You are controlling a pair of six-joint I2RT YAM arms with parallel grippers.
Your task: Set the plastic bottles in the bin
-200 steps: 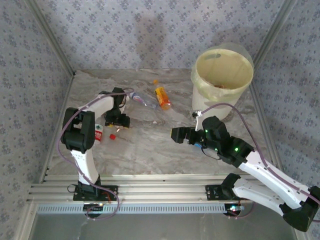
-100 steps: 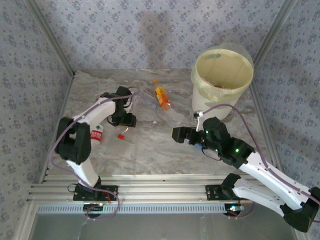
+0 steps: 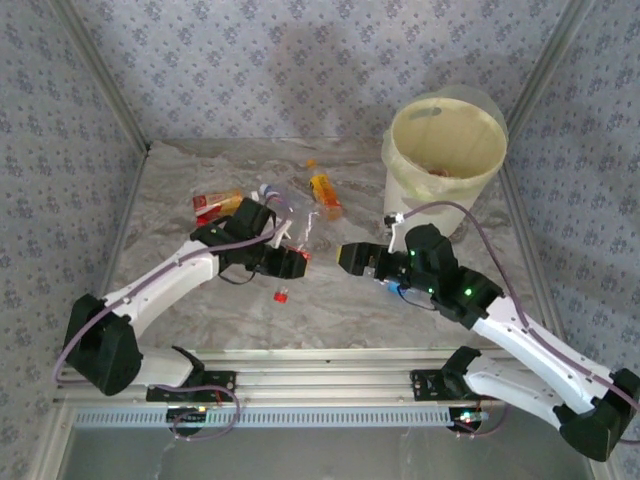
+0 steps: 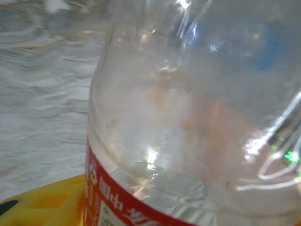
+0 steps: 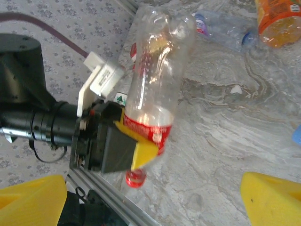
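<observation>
I read: clear bottle (image 5: 157,70), red label (image 4: 122,197) with white print; yellow finger pads (image 5: 141,151); orange bottle (image 3: 323,193); white bin (image 3: 470,215), pale yellow-green liner (image 3: 440,140); grey-veined marble table (image 3: 330,310); blue-grey floral walls (image 3: 300,70).

Probably lab test cell: patterned walls (image 3: 250,70), aluminium rails (image 3: 320,372), marble-look tabletop (image 3: 330,312).

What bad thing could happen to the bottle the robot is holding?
The left tool grips the clear bottle only near its red-label end, so it might slip or tilt out. The bin stands far off beyond the open right tool, so the bottle could bump that tool on the way.
</observation>
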